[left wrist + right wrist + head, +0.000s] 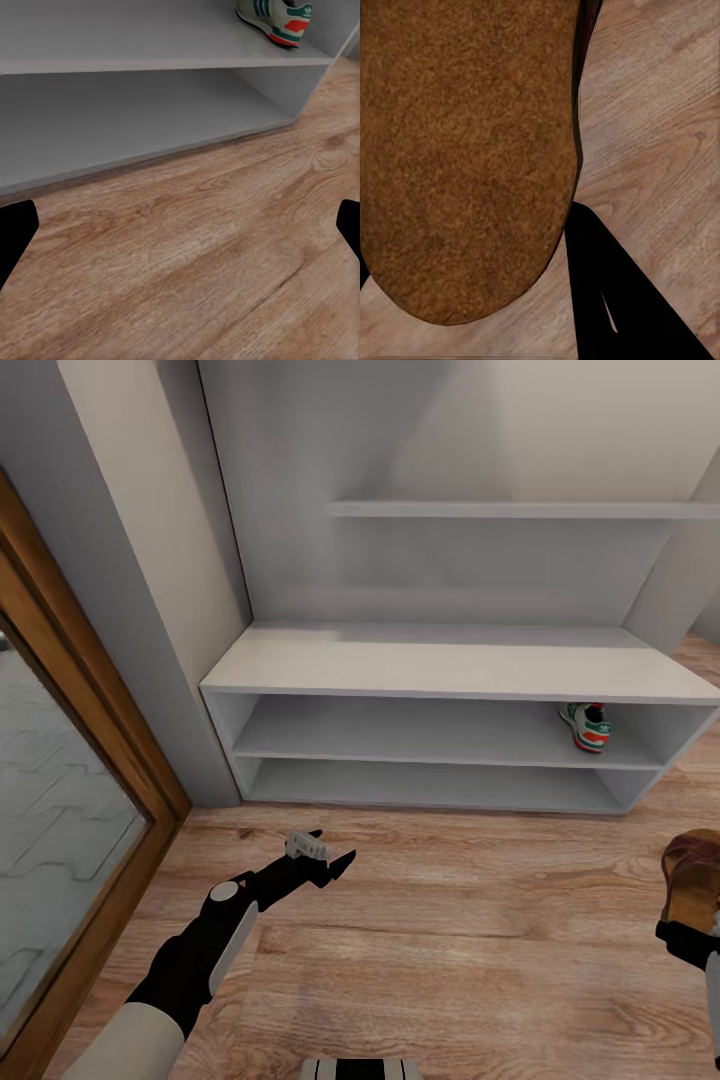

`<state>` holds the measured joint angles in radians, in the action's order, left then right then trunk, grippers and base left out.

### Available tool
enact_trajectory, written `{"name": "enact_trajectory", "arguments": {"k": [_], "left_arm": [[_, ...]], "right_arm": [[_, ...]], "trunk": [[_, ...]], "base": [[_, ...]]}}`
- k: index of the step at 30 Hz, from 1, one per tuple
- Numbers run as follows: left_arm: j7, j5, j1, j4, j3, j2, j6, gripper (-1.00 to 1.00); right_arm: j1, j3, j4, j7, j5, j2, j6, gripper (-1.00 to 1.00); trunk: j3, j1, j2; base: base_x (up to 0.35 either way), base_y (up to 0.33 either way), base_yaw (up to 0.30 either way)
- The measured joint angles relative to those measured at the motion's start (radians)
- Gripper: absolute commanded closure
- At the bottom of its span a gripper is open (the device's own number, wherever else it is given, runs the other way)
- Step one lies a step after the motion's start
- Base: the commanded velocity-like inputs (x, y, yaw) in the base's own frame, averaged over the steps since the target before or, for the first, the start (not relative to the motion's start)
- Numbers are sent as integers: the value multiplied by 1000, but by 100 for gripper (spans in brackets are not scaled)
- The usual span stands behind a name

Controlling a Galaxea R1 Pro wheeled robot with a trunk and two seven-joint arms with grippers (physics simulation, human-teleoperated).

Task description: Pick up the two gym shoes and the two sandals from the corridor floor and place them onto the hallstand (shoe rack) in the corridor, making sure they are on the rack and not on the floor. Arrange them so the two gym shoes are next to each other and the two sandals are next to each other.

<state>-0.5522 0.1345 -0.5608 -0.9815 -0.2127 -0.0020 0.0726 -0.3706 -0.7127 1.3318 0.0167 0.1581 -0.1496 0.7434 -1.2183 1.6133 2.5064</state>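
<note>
- Sandal [692, 875] is cut off at the head view's right edge; it is held in the closed right gripper [685, 935] above the corridor floor [470, 950].
- One gym shoe [588, 724] is seen on the hallstand [450, 665] middle shelf, right end.
- Left gripper [325, 857] is spread open, empty, near the rack base.

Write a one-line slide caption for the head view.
Right gripper carries a brown sandal toward the hallstand, one gym shoe already shelved.
</note>
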Motion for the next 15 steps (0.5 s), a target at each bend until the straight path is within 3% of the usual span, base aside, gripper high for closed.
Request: {"name": "enact_trajectory", "arguments": {"k": [1,4,6,7,10,12,13,14,15], "left_arm": [[0,0,0,0,0,0,0,-100],[0,1,2,1,0,0,-2,-100],[0,1,12,2,0,0,-3,-100],[0,1,15,1,0,0,-3,-100],[0,0,26,2,1,0,-4,-100],[0,0,28,2,1,0,-4,-100],[0,0,29,2,1,0,-4,-100],[0,0,30,2,1,0,-4,-100],[-1,0,30,2,1,0,-4,-100]], "right_arm": [[0,1,0,1,-1,3,0,100],[0,61,-1,2,-11,37,0,100],[0,164,-4,-1,-20,61,0,100],[0,192,-7,-2,-11,65,1,100],[0,369,-57,-3,-24,76,1,100],[0,412,-78,-4,-10,78,1,100],[-6,457,-118,-4,-14,97,2,100],[-10,475,-148,-4,-28,123,2,100],[-12,479,-163,-5,-12,138,2,100]], "trunk": [[0,0,0],[0,0,0],[0,0,0],[0,0,0],[0,0,0],[0,0,0],[0,0,0],[0,0,0],[0,0,0]], "base": [[0,0,0],[0,0,0],[0,0,0],[0,0,0],[0,0,0],[0,0,0],[0,0,0],[0,0,0],[0,0,0]]}}
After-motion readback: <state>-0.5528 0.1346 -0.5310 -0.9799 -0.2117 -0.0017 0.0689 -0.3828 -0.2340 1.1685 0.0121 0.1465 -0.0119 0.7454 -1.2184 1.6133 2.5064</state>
